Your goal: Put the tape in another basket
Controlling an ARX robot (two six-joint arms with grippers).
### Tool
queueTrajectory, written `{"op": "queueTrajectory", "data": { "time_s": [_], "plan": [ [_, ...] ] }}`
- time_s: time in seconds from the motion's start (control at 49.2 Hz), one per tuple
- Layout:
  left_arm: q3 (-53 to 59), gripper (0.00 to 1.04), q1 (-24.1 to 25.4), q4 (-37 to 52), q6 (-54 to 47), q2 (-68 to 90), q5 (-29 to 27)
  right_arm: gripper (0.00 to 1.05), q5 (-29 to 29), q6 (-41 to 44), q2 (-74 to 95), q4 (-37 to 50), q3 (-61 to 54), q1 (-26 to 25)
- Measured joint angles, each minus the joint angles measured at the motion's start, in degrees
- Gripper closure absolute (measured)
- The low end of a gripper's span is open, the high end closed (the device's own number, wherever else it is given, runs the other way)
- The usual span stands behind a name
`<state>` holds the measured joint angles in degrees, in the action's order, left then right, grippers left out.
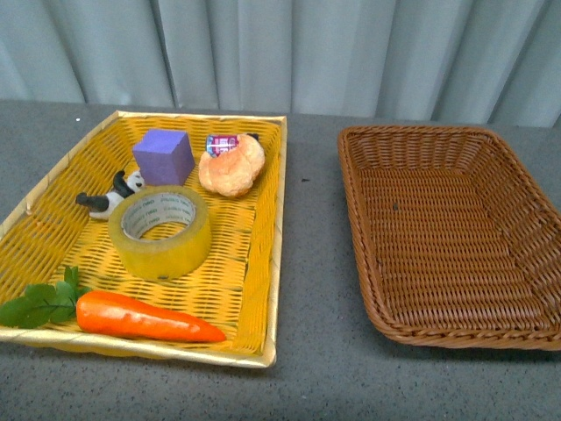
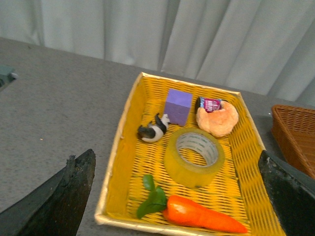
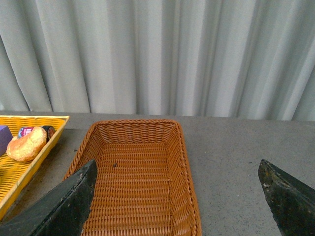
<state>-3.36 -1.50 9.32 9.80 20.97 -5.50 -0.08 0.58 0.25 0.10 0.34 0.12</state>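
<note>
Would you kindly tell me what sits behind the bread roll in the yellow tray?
A small labelled item peeks out behind the bread roll; the roll covers its lower part, so I cannot identify it.

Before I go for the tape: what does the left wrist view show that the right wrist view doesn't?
Only left wrist: the tape, the panda toy and the carrot. Only right wrist: the basket with most of its floor in sight. Both: the yellow tray, the bread roll, the purple block, the curtain.
</note>
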Motion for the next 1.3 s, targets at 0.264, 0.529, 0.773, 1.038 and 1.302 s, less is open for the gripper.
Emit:
{"op": "queueTrajectory", "data": {
  "time_s": [0.264, 0.529, 0.773, 1.038, 1.302],
  "plan": [
    [-12.31, 0.07, -3.19, 17.92, 1.14, 42.16, -1.2, 0.09, -0.02, 0.0, -0.02, 0.0, 0.0, 0.0],
    [-25.29, 0.07, -5.73, 16.44, 1.05, 66.55, -0.42, 0.09, 0.0, 0.0, -0.02, 0.0, 0.0, 0.0],
    [-34.29, 0.07, -6.27, 12.79, 2.08, 78.71, -1.36, 0.09, 0.0, 0.0, -0.02, 0.0, 0.0, 0.0],
    [-41.11, 0.07, -6.4, 10.49, 3.02, 87.8, -3.3, 0.09, 0.0, -0.02, -0.04, 0.0, 0.0, 0.0],
    [-45.64, 0.07, -5.53, 8.61, 4.28, 93.83, -3.48, 0.09, 0.0, 0.0, -0.04, 0.0, 0.0, 0.0]
  ]
}}
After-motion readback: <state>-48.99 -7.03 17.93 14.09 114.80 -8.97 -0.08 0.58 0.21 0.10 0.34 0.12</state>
